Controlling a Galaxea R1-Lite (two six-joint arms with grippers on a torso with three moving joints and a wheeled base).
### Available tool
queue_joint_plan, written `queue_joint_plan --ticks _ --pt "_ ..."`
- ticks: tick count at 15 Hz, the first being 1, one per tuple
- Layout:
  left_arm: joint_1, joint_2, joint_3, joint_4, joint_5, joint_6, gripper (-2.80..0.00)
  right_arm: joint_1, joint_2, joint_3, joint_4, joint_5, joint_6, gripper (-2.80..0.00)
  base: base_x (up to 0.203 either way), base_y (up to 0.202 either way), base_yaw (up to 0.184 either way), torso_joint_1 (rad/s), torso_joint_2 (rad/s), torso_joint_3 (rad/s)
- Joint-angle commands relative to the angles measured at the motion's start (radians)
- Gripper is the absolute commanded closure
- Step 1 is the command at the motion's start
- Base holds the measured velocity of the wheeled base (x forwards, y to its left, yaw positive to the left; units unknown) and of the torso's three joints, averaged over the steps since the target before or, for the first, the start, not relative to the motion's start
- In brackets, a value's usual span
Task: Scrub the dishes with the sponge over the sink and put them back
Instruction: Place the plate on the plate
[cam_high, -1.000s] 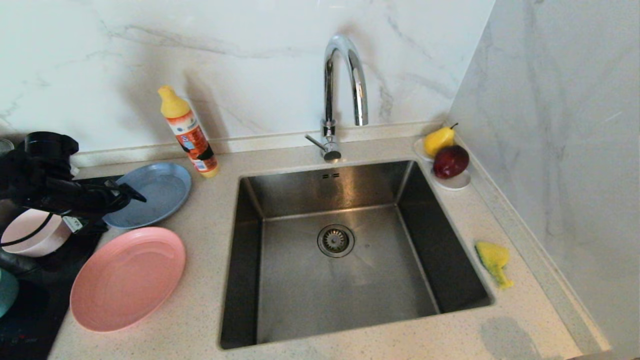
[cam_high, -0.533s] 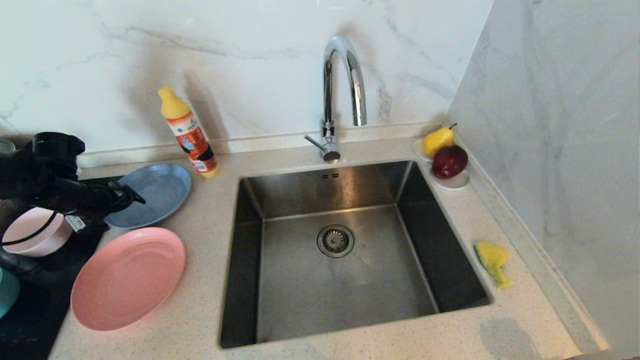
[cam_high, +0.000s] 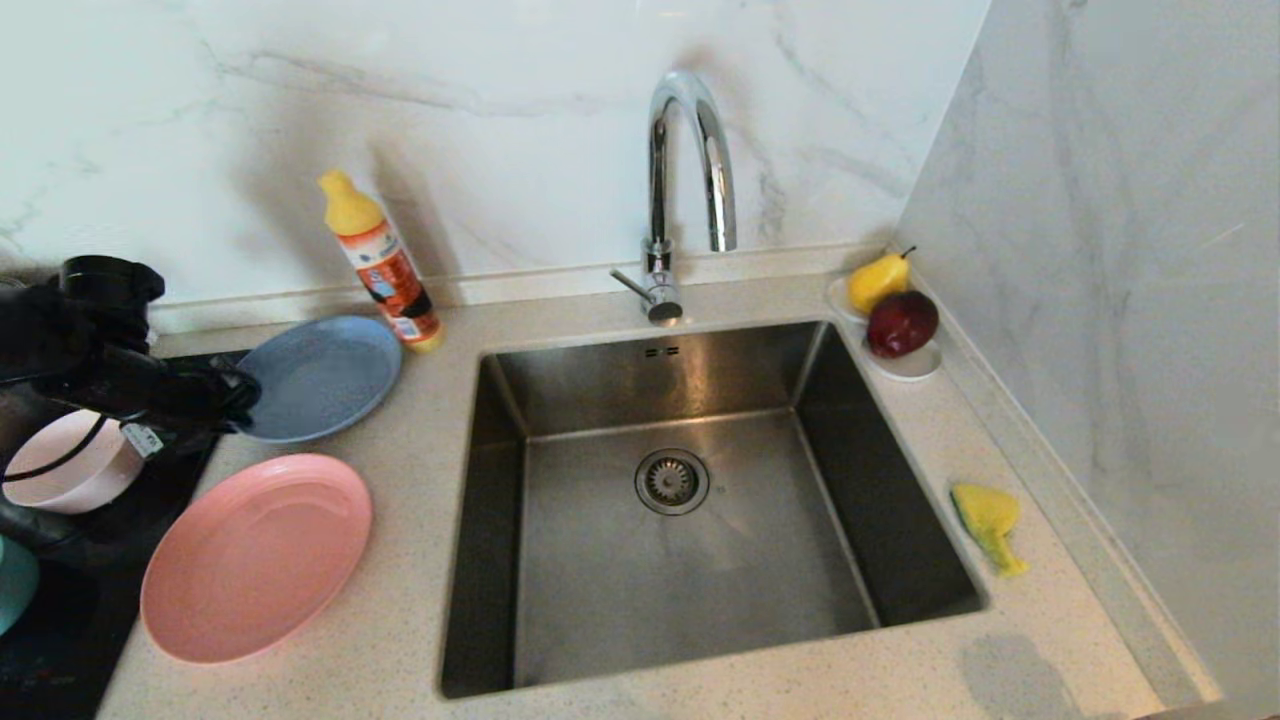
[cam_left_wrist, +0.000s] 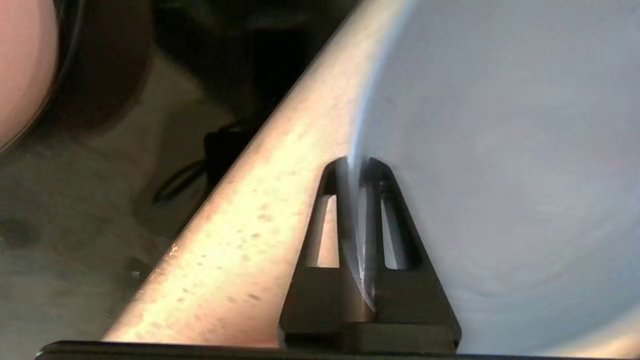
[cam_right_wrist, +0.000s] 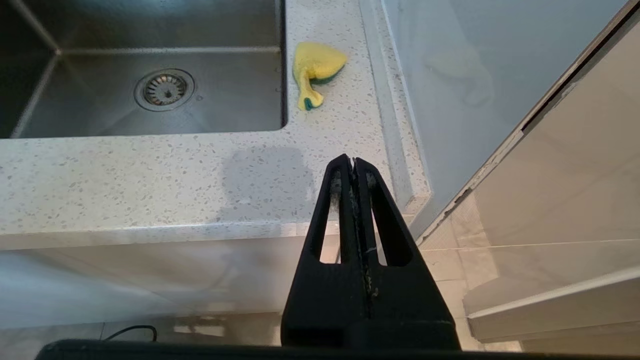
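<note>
My left gripper (cam_high: 240, 398) (cam_left_wrist: 356, 167) is shut on the left rim of the grey-blue plate (cam_high: 325, 376) (cam_left_wrist: 500, 175), which tilts a little off the counter. The salmon-pink plate (cam_high: 256, 556) lies flat in front of it. A pale pink bowl (cam_high: 65, 462) and the edge of a teal bowl (cam_high: 15, 592) sit at the far left, partly behind my arm. The yellow and green sponge (cam_high: 988, 522) (cam_right_wrist: 315, 70) lies on the counter right of the steel sink (cam_high: 690, 555). My right gripper (cam_right_wrist: 354, 162) hangs shut and empty before the counter's front edge.
An orange bottle with a yellow cap (cam_high: 380, 262) stands behind the grey-blue plate. The chrome tap (cam_high: 685, 180) arches over the sink's back. A white dish with a pear (cam_high: 878, 280) and a dark red fruit (cam_high: 902, 322) sits in the back right corner by the marble wall.
My left gripper has closed on the grey-blue plate's rim. The plate has shifted a little to the right and its held edge has come up.
</note>
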Motion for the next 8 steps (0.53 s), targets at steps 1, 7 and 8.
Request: queue_joint_plan --ticks 1,7,8 --pt "0.003 -0.014 -0.054 0.055 0.001 -0.001 0.00 0.000 -0.002 0.000 -0.001 0.000 -0.001 0.00 0.000 0.000 0.000 0.000 0.00 0.000" --pt "0.080 -0.058 -0.111 0.106 0.004 0.035 0.00 0.000 -0.002 0.000 -0.001 0.000 -0.001 0.00 0.000 0.000 0.000 0.000 0.00 0.000" --pt "0.103 -0.062 -0.122 0.109 0.004 0.044 0.00 0.000 -0.002 0.000 -0.001 0.000 -0.001 0.00 0.000 0.000 0.000 0.000 0.00 0.000"
